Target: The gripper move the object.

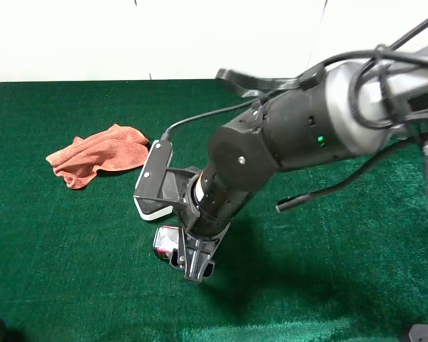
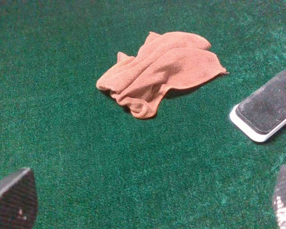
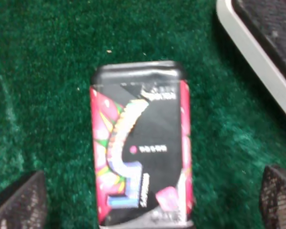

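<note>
Fingers [image 3: 19,205] of the right gripper [image 1: 192,265] stand spread on either side of the small can [image 3: 140,143], which lies on its side on the green felt [image 1: 57,249], seemingly untouched in the blurred close view. A board eraser [image 1: 151,209] lies just beside it. The left gripper [image 2: 148,200], also spread, holds nothing.

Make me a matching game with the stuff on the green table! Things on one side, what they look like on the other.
Things:
1. cloth
2. eraser
3. can
4. table cover

Looks:
A. dark green and fuzzy
B. black on top, white underneath
C. orange-pink and crumpled
D. lying on its side, pink and black label

Pairs: 1-C, 2-B, 3-D, 4-A
</note>
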You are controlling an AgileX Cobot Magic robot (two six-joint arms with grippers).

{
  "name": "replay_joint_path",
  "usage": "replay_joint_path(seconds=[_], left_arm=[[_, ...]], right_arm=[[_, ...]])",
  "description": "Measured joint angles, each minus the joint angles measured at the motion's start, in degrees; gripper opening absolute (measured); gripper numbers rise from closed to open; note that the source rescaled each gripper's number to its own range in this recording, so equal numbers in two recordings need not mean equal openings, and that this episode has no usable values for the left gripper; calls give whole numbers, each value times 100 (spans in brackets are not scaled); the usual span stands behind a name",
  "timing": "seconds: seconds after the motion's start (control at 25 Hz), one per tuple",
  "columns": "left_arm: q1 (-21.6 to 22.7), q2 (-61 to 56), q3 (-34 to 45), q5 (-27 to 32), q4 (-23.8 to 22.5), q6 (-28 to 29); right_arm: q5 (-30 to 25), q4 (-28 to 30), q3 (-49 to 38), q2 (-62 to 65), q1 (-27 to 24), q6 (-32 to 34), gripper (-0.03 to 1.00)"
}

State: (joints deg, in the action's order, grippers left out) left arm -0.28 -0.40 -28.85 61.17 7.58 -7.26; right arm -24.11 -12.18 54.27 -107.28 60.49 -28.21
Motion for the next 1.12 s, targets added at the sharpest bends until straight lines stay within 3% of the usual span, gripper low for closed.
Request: replay_joint_path(seconds=[0.2,0.4,0.72,1.12], left_arm=[[0,0,0,0,0,0],[0,0,0,0,0,0],[0,0,0,0,0,0],[0,0,0,0,0,0]], right_arm=[[-218,500,0,491,-101,677,100],[-577,1073,0,937,-666,1220,100],[-862,1248,-5,1817,-2216,1588,100],[-1941,1272,-5,3414,-3979,1794,100]])
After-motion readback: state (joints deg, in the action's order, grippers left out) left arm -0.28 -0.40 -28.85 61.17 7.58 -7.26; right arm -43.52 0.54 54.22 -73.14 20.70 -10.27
